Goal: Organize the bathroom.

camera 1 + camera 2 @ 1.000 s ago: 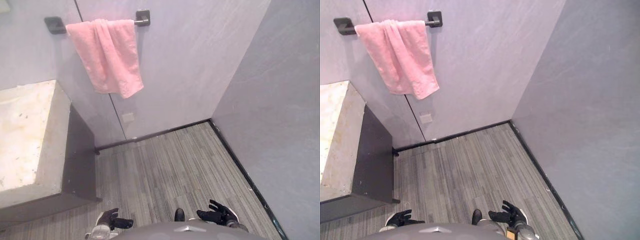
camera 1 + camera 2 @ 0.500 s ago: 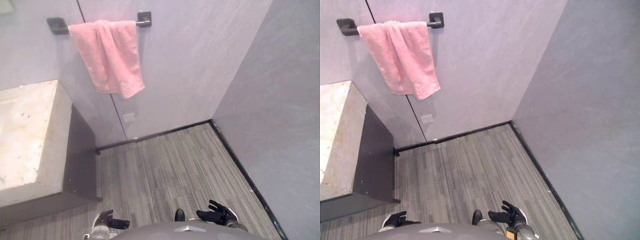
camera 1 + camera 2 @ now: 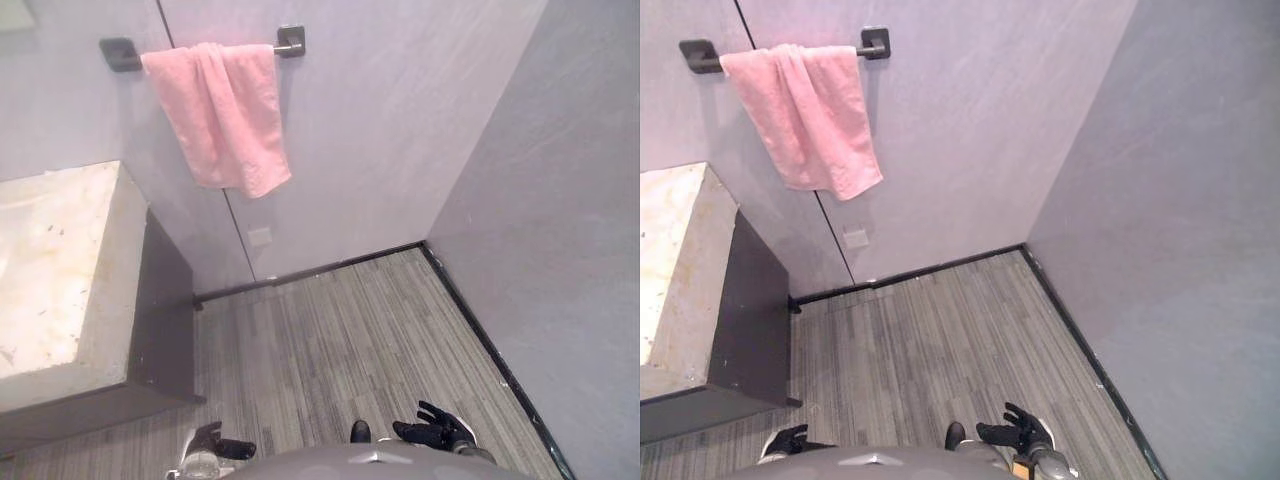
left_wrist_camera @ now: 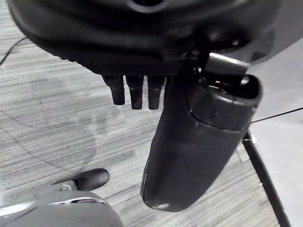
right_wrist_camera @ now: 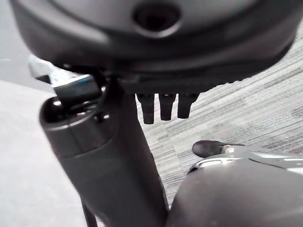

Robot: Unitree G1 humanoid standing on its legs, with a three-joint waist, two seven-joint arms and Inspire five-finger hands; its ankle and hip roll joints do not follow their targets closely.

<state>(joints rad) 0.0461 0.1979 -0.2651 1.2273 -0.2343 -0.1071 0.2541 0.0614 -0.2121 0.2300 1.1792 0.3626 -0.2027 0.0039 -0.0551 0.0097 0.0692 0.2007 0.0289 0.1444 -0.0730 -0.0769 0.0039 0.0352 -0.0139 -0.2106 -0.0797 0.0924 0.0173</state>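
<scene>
Pink towel (image 3: pixel 222 112) on wall rail (image 3: pixel 288 42), stone counter (image 3: pixel 55 270), striped floor (image 3: pixel 340 340)

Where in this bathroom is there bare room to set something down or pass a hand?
Bare: the striped floor between the dark vanity side, the back wall and the right wall, and the pale countertop. Tightest under the pink towel by the vanity. Both hands hang low, holding nothing.

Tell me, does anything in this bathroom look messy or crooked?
The pink towel hangs unevenly on the wall bar: bunched toward one end, its lower edge slanting. The stone counter looks stained. Both hands hang low, holding nothing.
</scene>
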